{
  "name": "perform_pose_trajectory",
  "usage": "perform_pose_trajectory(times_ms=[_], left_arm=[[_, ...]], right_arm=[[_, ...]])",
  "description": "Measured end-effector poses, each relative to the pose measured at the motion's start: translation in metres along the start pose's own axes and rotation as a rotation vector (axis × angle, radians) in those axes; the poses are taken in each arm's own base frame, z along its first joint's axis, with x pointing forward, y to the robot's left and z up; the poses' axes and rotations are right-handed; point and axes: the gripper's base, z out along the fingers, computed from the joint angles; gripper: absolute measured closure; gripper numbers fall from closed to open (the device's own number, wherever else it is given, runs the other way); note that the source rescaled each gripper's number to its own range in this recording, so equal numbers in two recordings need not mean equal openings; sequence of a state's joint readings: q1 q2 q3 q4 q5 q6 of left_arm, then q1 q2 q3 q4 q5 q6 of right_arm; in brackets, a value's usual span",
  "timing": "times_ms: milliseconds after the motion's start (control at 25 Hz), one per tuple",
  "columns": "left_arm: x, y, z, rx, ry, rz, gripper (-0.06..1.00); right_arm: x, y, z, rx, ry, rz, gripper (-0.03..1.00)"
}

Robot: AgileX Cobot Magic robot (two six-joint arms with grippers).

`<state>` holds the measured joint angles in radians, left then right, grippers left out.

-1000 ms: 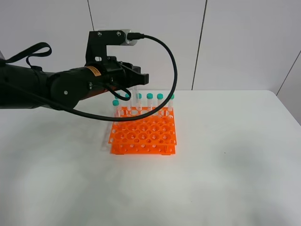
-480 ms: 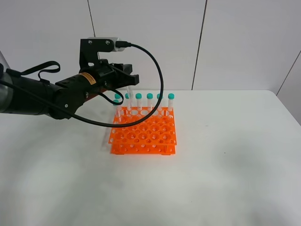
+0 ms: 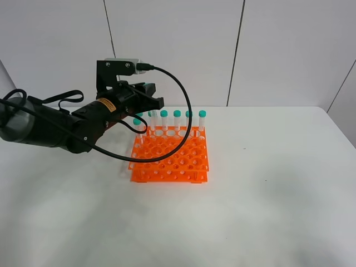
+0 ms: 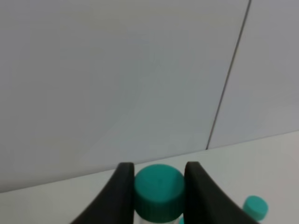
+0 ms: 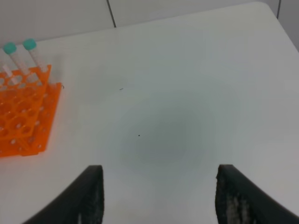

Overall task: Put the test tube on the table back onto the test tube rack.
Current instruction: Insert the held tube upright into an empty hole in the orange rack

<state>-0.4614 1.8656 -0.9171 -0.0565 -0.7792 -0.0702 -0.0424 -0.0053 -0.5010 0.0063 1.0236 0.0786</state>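
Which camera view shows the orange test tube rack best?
Exterior high: nearly the whole test tube rack shows, capped tubes along its back row. Right wrist catches only one end with two tubes. Left wrist shows none of it.

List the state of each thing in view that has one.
test tube: capped, upright, between fingers of the left gripper.
left gripper: closed.
right gripper: open, empty.
test tube rack: standing on the table, back row holding capped tubes.
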Motion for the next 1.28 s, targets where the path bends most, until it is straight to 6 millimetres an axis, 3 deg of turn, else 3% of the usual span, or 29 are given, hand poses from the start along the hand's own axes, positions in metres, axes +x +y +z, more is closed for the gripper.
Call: perform_pose_trajectory(times_ms=[760, 1280], left_arm=[[0.027, 0.003, 0.006, -0.005, 0.047, 0.073, 0.94], [0.032, 0.003, 0.008, -0.007, 0.047, 0.123, 0.94]], right_arm=[[0.000, 0.000, 0.000, 0.000, 0.000, 0.000, 0.30], [0.000, 0.000, 0.000, -0.001, 0.000, 0.001, 0.30]])
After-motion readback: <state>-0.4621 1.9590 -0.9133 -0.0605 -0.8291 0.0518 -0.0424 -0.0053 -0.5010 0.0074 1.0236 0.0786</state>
